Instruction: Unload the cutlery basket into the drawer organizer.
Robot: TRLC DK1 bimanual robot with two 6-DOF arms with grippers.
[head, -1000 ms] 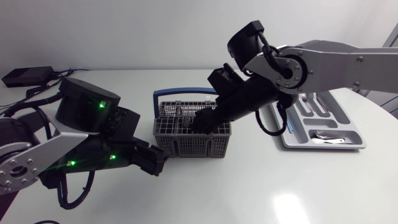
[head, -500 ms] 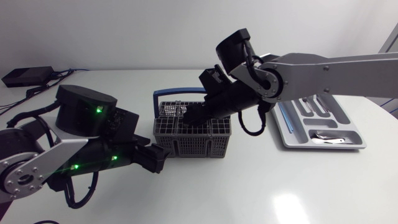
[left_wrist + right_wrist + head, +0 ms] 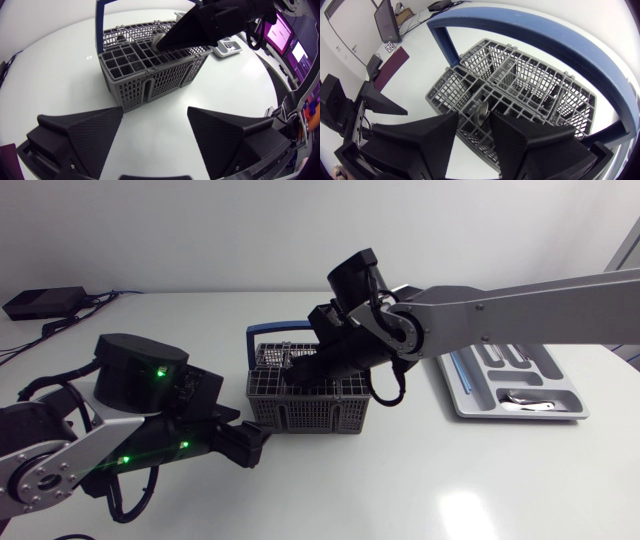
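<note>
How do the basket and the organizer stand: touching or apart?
Apart. The head view shows it: a strip of bare table lies between the basket and the organizer.

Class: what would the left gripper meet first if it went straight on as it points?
Most likely the cutlery basket's near grey wall, straight ahead of the left gripper; only bare table lies between.

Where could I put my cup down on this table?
Widest bare patch: the table's front right, before the basket and the organizer. Also bare: the back, between the left arm and the basket. Crowded: the basket, with the right gripper inside it and the left gripper at its front corner.
</note>
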